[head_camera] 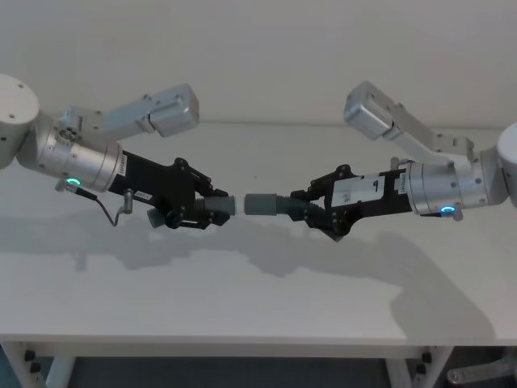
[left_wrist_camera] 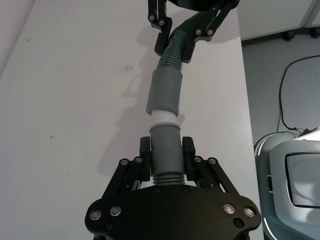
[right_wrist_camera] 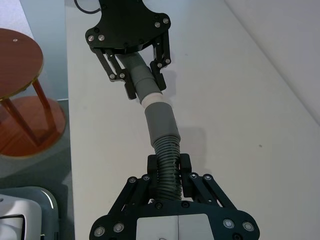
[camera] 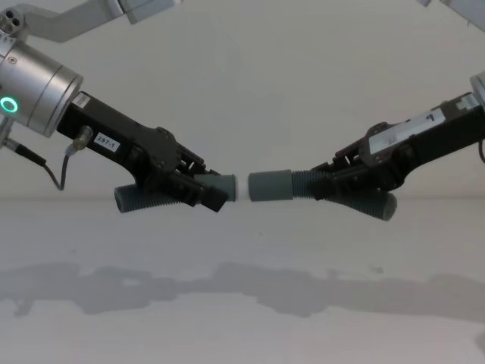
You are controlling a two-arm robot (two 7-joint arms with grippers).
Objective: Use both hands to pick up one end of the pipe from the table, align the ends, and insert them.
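**Soft, even light on a pale surface**

The scene is bright and diffuse, with no harsh glare. Light falls from above, laying broad, soft-edged grey shadows on the table (head_camera: 242, 291) below the two arms; in the chest view they stretch as faint bands across the foreground. The white tabletop reads slightly grey toward the edges. A green ring (camera: 9, 105) glows on one arm. Focus is fairly sharp throughout, with mild softness in the wrist views' backgrounds.
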